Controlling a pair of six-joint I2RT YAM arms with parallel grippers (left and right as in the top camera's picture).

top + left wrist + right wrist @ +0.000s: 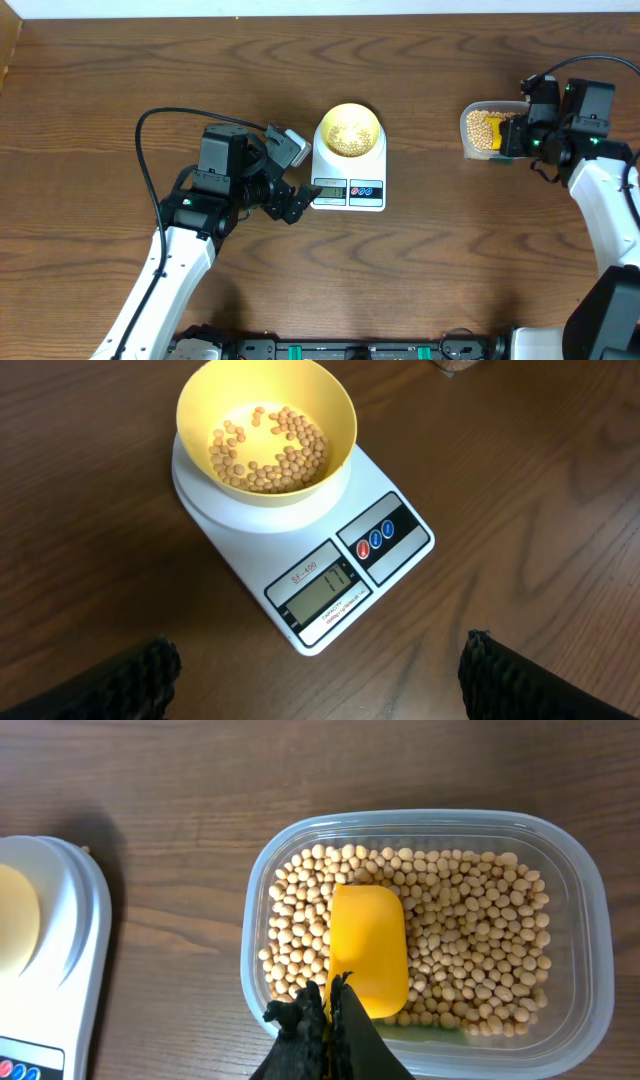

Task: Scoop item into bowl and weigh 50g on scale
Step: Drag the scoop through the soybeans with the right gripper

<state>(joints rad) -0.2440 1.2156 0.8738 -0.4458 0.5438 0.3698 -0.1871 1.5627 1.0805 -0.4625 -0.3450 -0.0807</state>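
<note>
The dark brown wood-grain worktop [100, 100] runs the full width of the overhead view, its grain running in long swirls from the left edge to the right edge. A white flat digital kitchen scale [350, 192], a rounded rectangle, lies flat about midway between those two edges and a little nearer the far edge than the near one, with its small display and round buttons turned toward the near edge. A clear rounded-rectangular plastic tub [420, 818] also rests on the wood, well apart from the scale, toward the right edge.
</note>
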